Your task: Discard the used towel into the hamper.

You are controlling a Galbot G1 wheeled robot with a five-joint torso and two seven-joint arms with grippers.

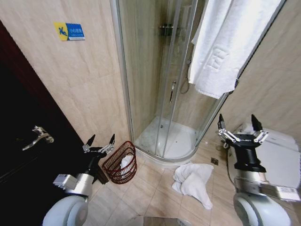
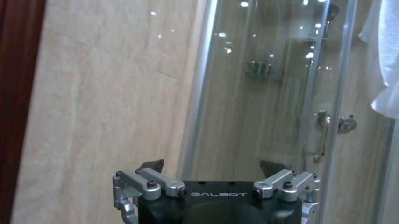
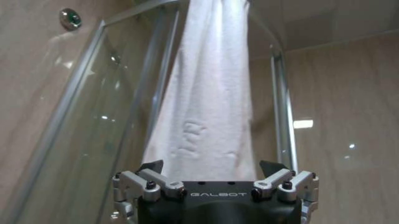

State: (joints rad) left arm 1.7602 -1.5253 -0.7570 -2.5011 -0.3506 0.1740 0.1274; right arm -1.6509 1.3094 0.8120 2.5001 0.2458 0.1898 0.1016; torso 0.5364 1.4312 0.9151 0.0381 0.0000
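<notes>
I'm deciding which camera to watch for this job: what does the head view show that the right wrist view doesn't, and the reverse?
Head view alone: the hamper on the floor beside the shower, something white inside it, a crumpled towel on the tiles, the dark door, the shower tray, and the left gripper, open, above the hamper.

Right wrist view alone: a round wall fitting high up.

Both: the hanging white towel draped over the glass shower enclosure, and the right gripper, jaws open and empty.
</notes>
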